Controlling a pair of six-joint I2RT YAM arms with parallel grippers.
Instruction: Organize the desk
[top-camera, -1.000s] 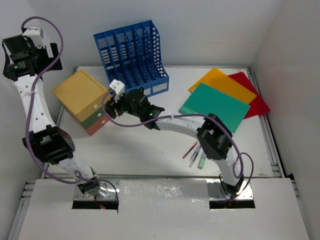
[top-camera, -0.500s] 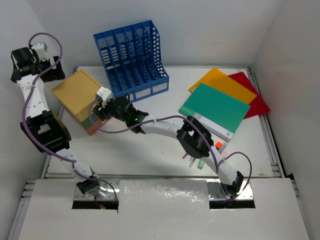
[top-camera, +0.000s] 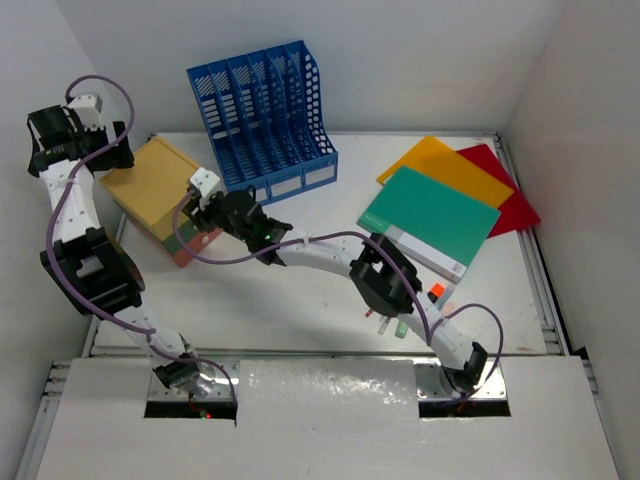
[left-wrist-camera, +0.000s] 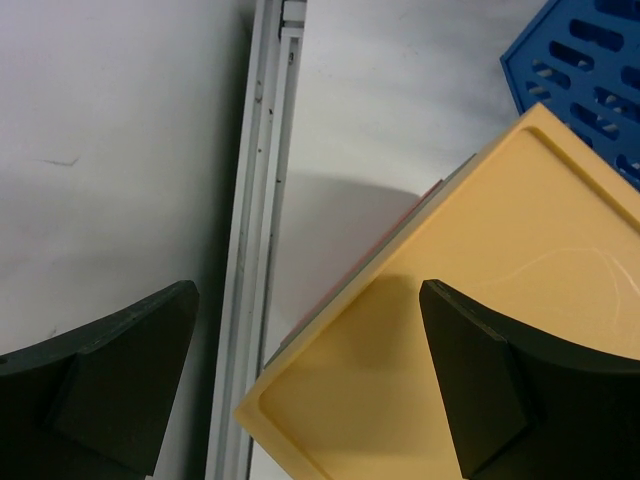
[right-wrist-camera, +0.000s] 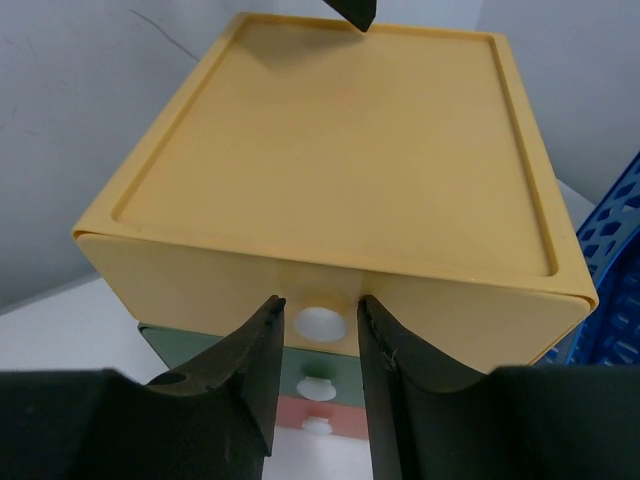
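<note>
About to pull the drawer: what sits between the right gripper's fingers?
The white knob of the yellow top drawer, a slim gap to each finger of the right gripper, seen in the right wrist view.

Arm outstretched, right pincer (right-wrist-camera: 318, 345) has jaws narrowly apart; left pincer (left-wrist-camera: 310, 385) gapes wide.

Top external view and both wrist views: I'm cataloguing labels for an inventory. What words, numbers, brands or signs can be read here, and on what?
No text can be read in any view.
Blue file rack: the white label strips on its front base are blank or too small to tell.
Drawer box: plain top and fronts, no print.
Green folder, orange folder, red folder: plain covers.
</note>
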